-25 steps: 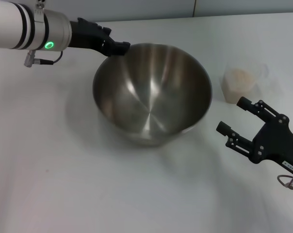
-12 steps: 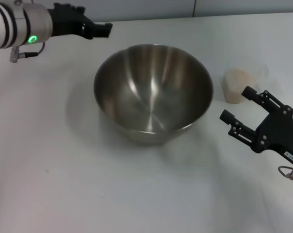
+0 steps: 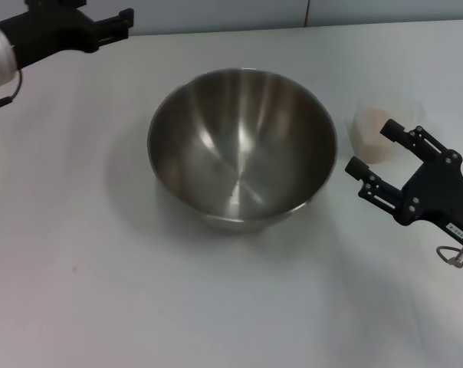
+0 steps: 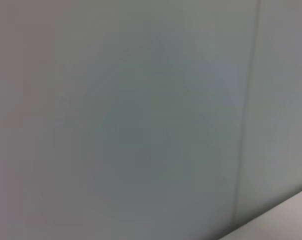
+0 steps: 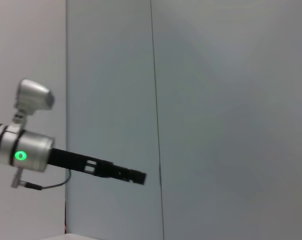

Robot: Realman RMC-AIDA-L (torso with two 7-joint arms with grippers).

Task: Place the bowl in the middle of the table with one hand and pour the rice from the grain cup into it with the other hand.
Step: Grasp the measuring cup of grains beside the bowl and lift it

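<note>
**Desk:** What does the head view show at this moment?

**Photographer:** A steel bowl [image 3: 241, 146] sits upright near the middle of the white table [image 3: 101, 291], empty, nothing gripping it. The left gripper [image 3: 126, 18] hangs at the table's far left corner, well apart from the bowl — its fingers are spread. The right gripper [image 3: 369, 149] hovers just beside the bowl's right side, fingers spread wide, holding nothing.

**Desk:** And the grain cup?

**Photographer:** The grain cup [image 3: 379, 132] stands on the table just right of the bowl, the rice [image 3: 372, 126] inside it a pale heap. The right gripper's upper finger overlaps the cup in the head view; contact cannot be made out.

**Desk:** So which step is this?

**Photographer:** By my reading, the bowl's placing looks done and the cup pickup is in hand. The next move calls for the spread fingers to straddle the thin clear walls, close gently, lift level — then tip over the bowl's rim. The right wrist view shows only the wall and the left arm [image 5: 36, 150] in the distance.
</note>
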